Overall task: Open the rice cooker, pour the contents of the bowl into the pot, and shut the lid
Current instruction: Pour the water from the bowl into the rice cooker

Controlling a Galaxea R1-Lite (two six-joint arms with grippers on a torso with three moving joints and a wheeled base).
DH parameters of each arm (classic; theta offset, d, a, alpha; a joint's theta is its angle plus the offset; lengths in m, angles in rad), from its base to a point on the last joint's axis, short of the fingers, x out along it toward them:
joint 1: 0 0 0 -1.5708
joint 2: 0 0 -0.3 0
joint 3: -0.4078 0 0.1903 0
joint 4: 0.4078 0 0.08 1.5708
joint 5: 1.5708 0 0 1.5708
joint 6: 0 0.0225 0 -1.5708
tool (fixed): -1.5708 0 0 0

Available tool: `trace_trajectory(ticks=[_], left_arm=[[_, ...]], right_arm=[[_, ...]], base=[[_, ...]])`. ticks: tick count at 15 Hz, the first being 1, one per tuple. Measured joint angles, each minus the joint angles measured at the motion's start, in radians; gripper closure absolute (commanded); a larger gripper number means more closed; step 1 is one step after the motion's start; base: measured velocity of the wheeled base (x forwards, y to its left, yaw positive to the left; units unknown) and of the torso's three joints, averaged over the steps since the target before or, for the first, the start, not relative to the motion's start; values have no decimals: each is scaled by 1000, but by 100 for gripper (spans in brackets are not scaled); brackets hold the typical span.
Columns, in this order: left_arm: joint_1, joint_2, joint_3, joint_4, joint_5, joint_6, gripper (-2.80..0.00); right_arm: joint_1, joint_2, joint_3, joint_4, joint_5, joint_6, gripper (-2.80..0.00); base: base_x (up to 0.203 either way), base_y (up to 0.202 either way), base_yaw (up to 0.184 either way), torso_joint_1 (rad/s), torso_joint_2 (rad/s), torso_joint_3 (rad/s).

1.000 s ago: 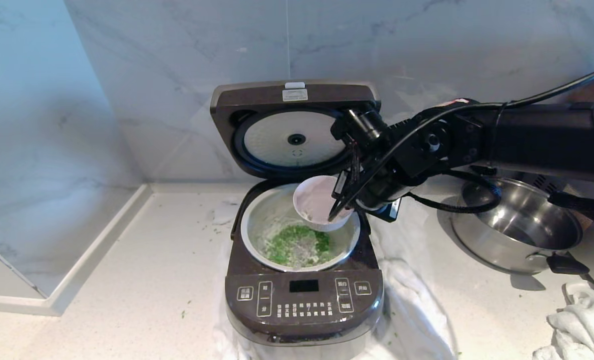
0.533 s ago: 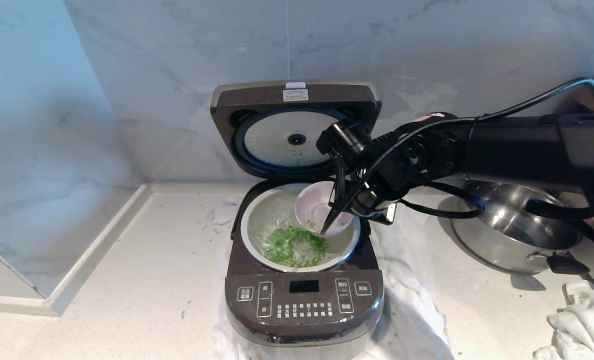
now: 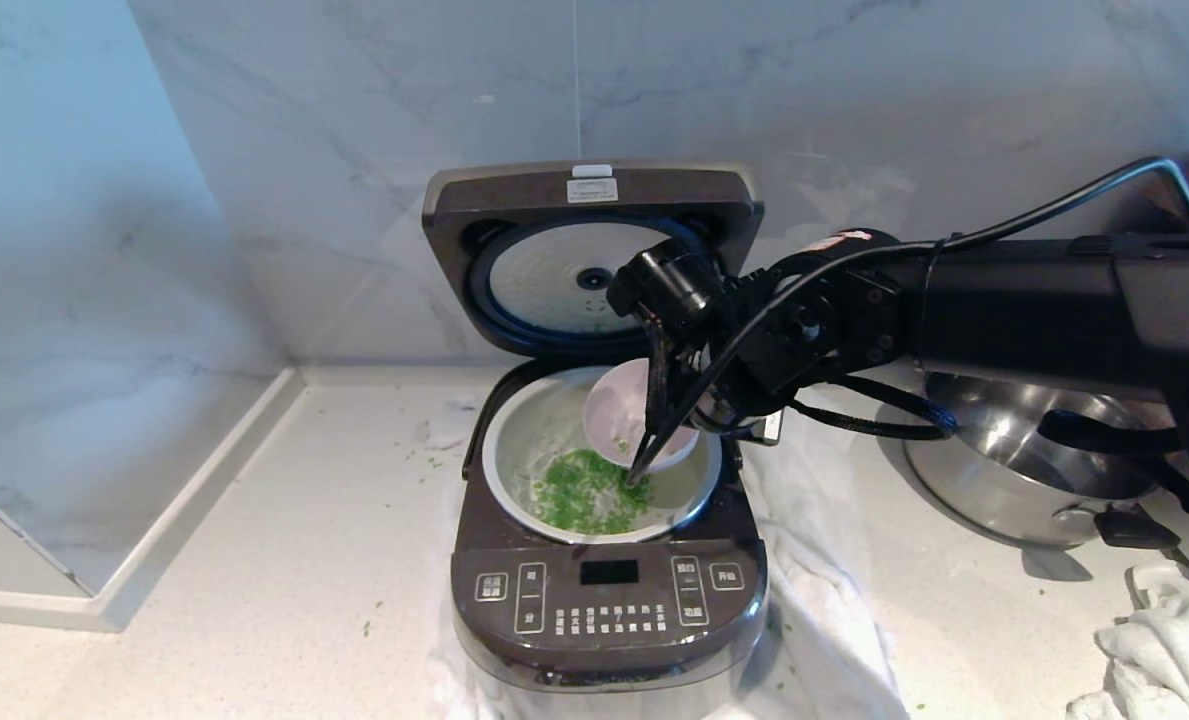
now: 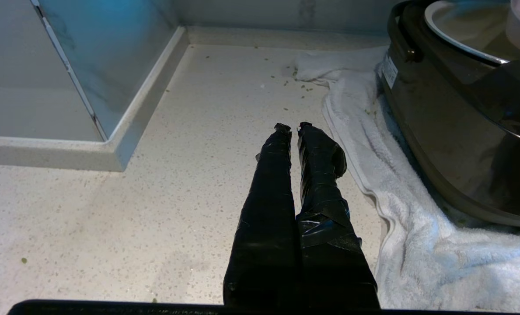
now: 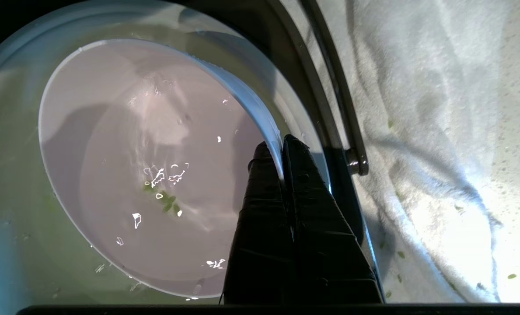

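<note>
**Bowl tipped over the open pot**

I see the bowl (image 3: 622,420) tilted over the pot (image 3: 514,450), its rim pinched in my right claw (image 3: 639,470), with green contents (image 3: 579,497) heaped just below the claw tips. Behind the claw the lid (image 3: 592,200) of the rice cooker (image 3: 609,610) stands upright. My left claw (image 4: 291,127), pressed together, hangs over the desk (image 4: 111,227) beside the cooker.

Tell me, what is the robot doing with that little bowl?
The right gripper is pinching the rim of the bowl and tipping it over the open rice cooker. Most of the green bits are already in the pot; only a few cling inside the bowl. The lid stands up. The left gripper rests, shut, above the counter.
</note>
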Motion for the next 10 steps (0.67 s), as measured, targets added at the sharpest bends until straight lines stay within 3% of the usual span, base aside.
trace_trajectory(ticks=[10], left_arm=[[0, 0, 0, 0, 0, 0, 0]], right_arm=[[55, 10, 0, -24, -147, -81, 0]], base=[[0, 0, 0, 0, 0, 0]])
